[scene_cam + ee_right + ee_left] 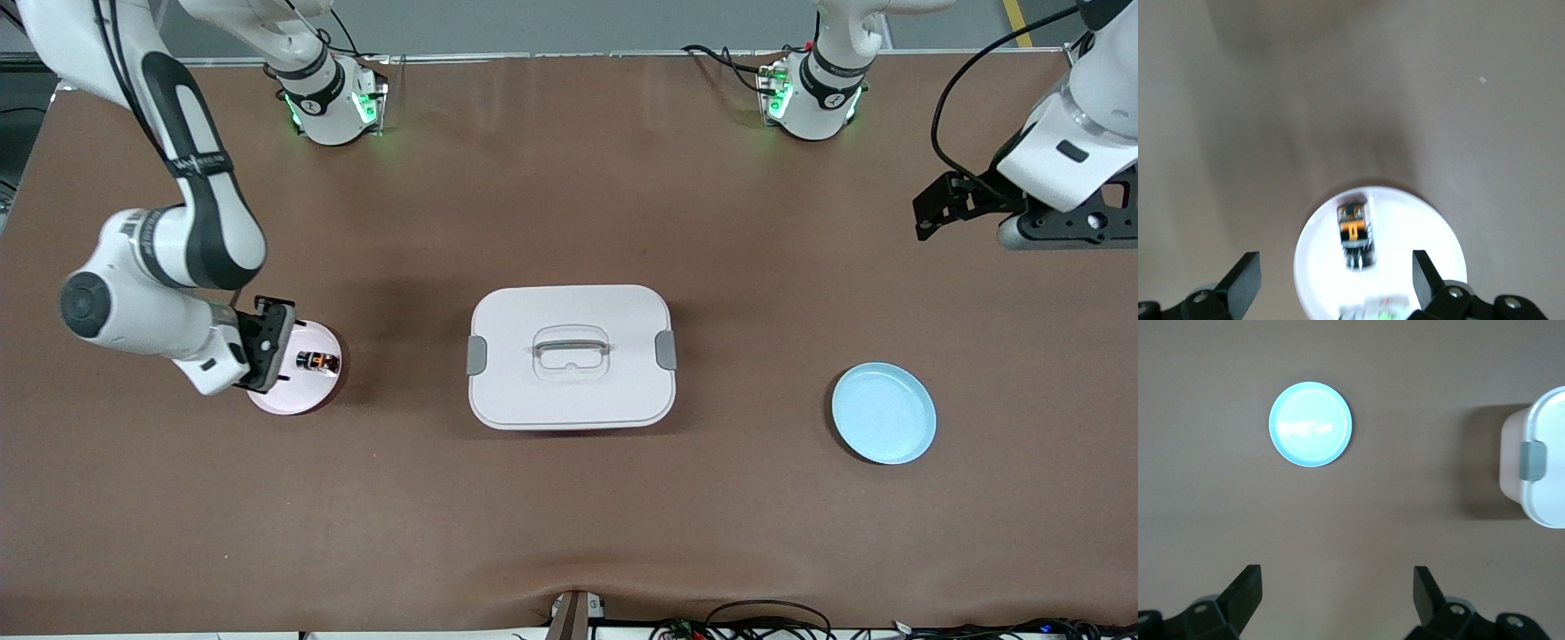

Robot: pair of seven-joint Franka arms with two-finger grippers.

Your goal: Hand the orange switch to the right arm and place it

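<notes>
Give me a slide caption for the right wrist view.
Open right gripper hovers over the pink plate where the orange switch lies.

bench: brown mat, rippled at the near edge | cables: tangled along that near edge | floor: grey strip above bench | light: even, soft shadows

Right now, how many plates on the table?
2. A pink plate at the right arm's end, under the right gripper, holding the orange switch. A blue plate at the left arm's end, bare.
</notes>
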